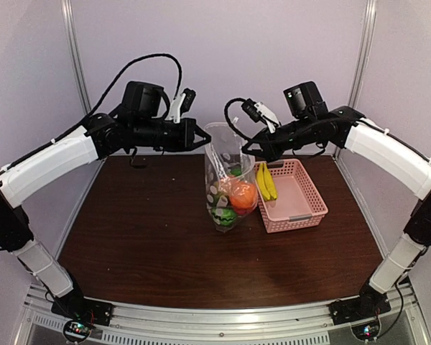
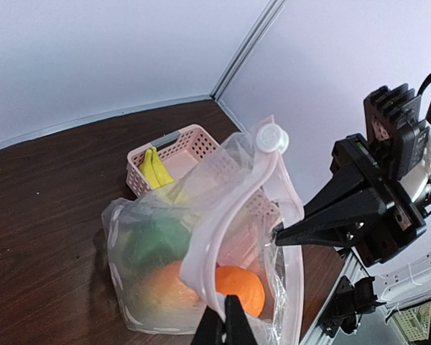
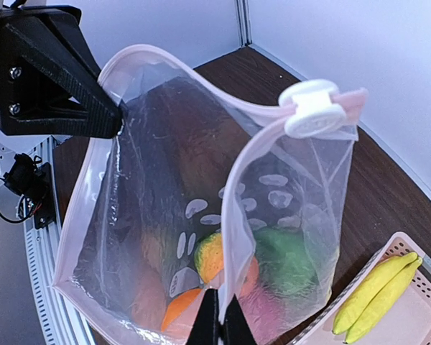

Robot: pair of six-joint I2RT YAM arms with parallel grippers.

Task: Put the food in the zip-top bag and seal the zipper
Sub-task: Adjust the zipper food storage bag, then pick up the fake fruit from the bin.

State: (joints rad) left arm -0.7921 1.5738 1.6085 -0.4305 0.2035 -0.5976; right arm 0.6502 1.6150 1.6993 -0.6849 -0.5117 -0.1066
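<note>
While pincers (image 1: pixel 206 138) (image 1: pixel 248 154) pinch its rim, bag (image 1: pixel 228 183) sits between

You're looking at two grippers, left gripper (image 1: pixel 206 141) and right gripper (image 1: pixel 246 161), one zip-top bag (image 1: pixel 218 147), one pink basket (image 1: pixel 306 209), one banana bunch (image 1: pixel 266 182). You're seeing at least four toy food pieces (image 1: pixel 243 194) bagged, exact count getting lost in crinkles.

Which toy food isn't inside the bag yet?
The yellow banana bunch. It lies in the pink basket, at its left side, while the orange and the other pieces already sit inside the clear bag.
</note>
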